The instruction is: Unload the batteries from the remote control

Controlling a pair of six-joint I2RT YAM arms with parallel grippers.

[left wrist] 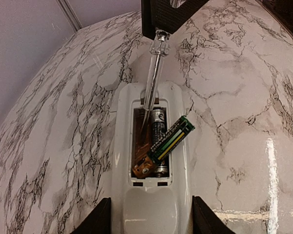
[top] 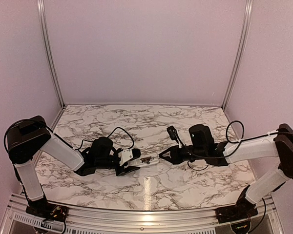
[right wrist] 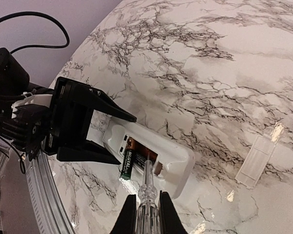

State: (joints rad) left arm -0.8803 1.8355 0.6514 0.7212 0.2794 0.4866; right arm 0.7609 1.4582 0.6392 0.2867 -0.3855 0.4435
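Marble-patterned table (top: pixel 185 126) is carrying the whole scene, and the two arms are meeting tip to tip above its near half.

Left gripper (left wrist: pixel 151 217) is clamping the remote control (left wrist: pixel 151 200). Its two black fingers are pressing on the handset's long sides at the near end. The white body is running straight ahead from the fingertips, with its open battery recess facing up.

Right gripper (right wrist: pixel 146 214) is closing its fingers on the handle of a clear-handled screwdriver (right wrist: pixel 147 187). The tool is projecting forward from the fingertips toward the left gripper, and its thin metal shaft is dipping into the recess.

Light reflection (right wrist: pixel 256 161), a flat pale rectangle, is lying on the marble ahead and to the right of the right gripper, apart from the remote.

Green-striped battery (left wrist: pixel 173 139) is sitting ahead of the left gripper, tilted across the recess. Its far end is riding over the right-hand rim and its near end is staying down inside.

Silver battery (left wrist: pixel 158 127) is lying flat in the recess, lengthwise and partly under the tilted one. The screwdriver tip is resting just to its left.
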